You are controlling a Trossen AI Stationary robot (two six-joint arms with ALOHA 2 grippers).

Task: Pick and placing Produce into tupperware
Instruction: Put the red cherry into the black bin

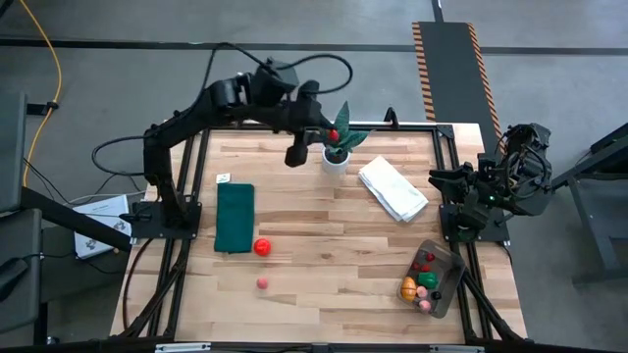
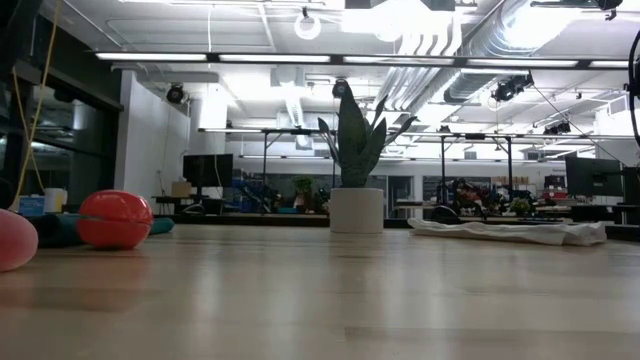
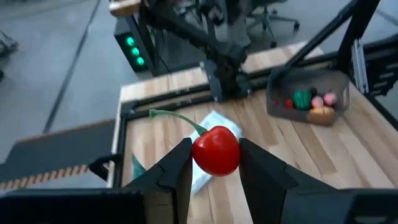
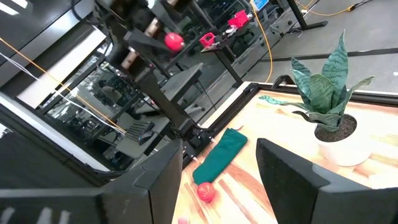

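Observation:
A red cherry [image 3: 216, 150] with a green stem sits between the fingers of my left gripper [image 1: 332, 134], high above the table's far middle, beside the potted plant [image 1: 337, 147]. The tupperware [image 1: 432, 277] stands at the near right and has several produce pieces in it. A red round fruit [image 1: 262, 247] and a small pink one [image 1: 262, 283] rest on the wood near the green mat [image 1: 235, 218]. My right gripper [image 4: 217, 174] waits open at the table's right edge, nothing between its fingers. My left gripper pinches the cherry's round body [image 3: 200, 155] between its two fingers, one on each side. The fingers slant downward, pointing toward the table's right side. The cherry is lifted clear of the table, and its stem [image 3: 174, 117] sticks out beyond the fingertips.
A folded white cloth [image 1: 392, 188] lies right of the plant, between the left gripper and the tupperware. The green mat lies flat at the left. Bare wood spans the table's middle and near side. The frame's black rails run along the table edges.

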